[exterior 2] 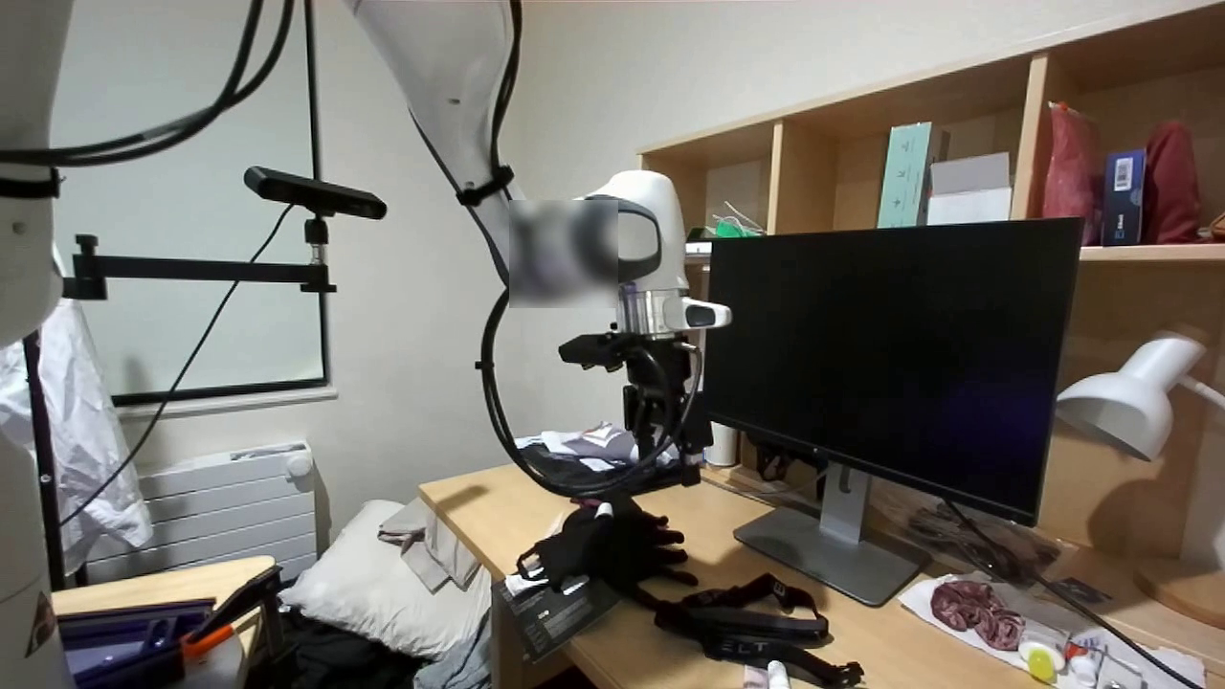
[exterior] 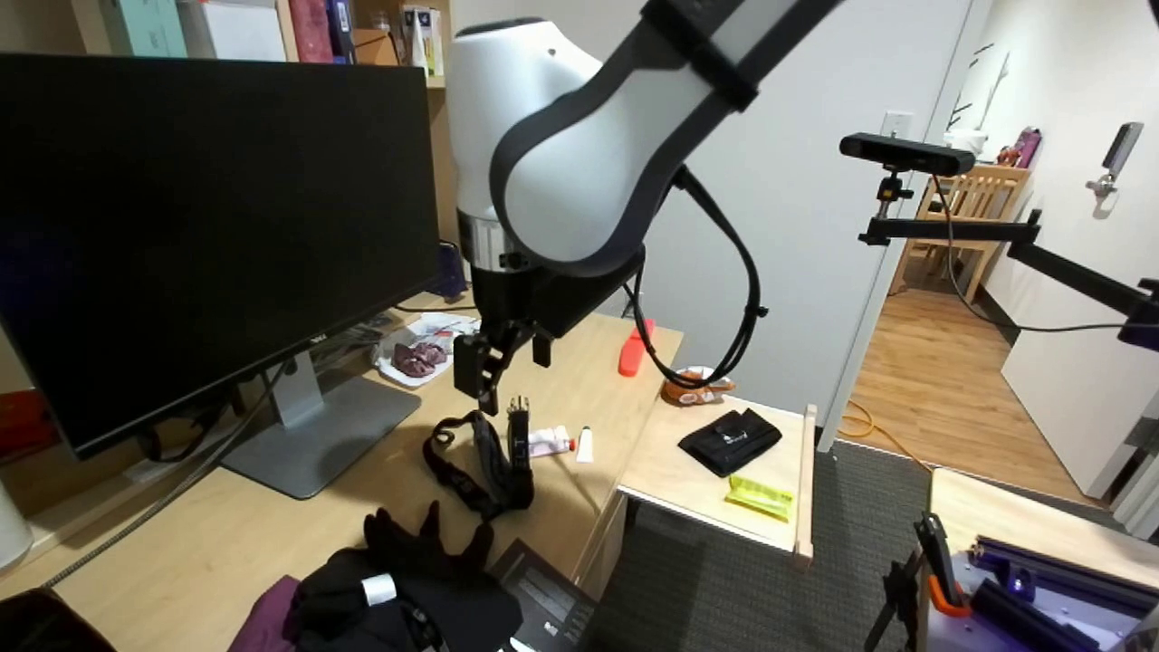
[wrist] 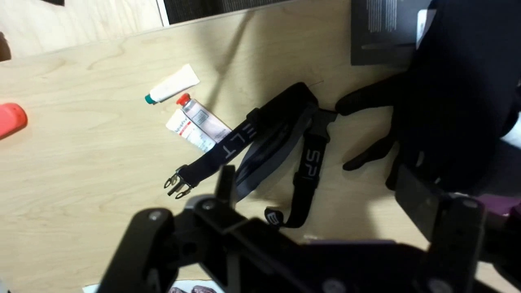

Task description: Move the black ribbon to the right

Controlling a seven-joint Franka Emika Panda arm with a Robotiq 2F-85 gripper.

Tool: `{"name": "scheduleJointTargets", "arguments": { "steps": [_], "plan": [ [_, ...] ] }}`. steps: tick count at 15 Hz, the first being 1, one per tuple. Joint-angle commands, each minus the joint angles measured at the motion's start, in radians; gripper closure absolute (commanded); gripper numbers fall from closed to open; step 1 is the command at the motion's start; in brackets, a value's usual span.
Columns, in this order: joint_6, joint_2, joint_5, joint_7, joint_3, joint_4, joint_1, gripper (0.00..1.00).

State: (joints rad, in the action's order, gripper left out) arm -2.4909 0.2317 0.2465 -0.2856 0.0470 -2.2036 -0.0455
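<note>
— Where is the ribbon (wrist: 272,148) found?
— On the desk (wrist: 81,175), lower than the gripper (wrist: 320,191). In the wrist view it is seen doubled into loops, with white letters on its straps and its buckle end stretched out to one side.
— How are the jaws held?
— Parted wide and released. One finger (wrist: 226,183) is seen right beside the end of the ribbon's grey-edged pouch in that view; the opposite one is seen well away, close to the black glove (wrist: 439,97).
— Is the ribbon framed between them?
— In part. The curled tail and the pouch's end are framed in the gap. The buckle end is left outside, past the nearer finger, and the upper loop is seen beyond both.
— Is contact shown?
— A clear drop is shown in an exterior view: the gripper is held high, and the ribbon (exterior 2: 742,648) is laid on the desk below.
— What is found around it?
— The glove is placed on one side, stretched nearly to the ribbon; whether they touch cannot be told. On the other side two tubes (wrist: 208,120) are seen right at the edge of a strap. A white tube (wrist: 175,84) with a green cap is set just beside them.
</note>
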Motion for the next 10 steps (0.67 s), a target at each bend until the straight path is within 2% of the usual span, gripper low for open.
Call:
{"name": "scheduleJointTargets", "arguments": {
  "steps": [1, 7, 10],
  "plan": [
    [0.03, 0.131, -0.028, -0.081, -0.047, 0.132, -0.033, 0.0],
    [0.091, 0.318, -0.163, -0.059, -0.059, 0.301, -0.027, 0.0],
    [0.077, 0.39, -0.215, -0.058, -0.064, 0.362, -0.026, 0.0]
  ]
}}
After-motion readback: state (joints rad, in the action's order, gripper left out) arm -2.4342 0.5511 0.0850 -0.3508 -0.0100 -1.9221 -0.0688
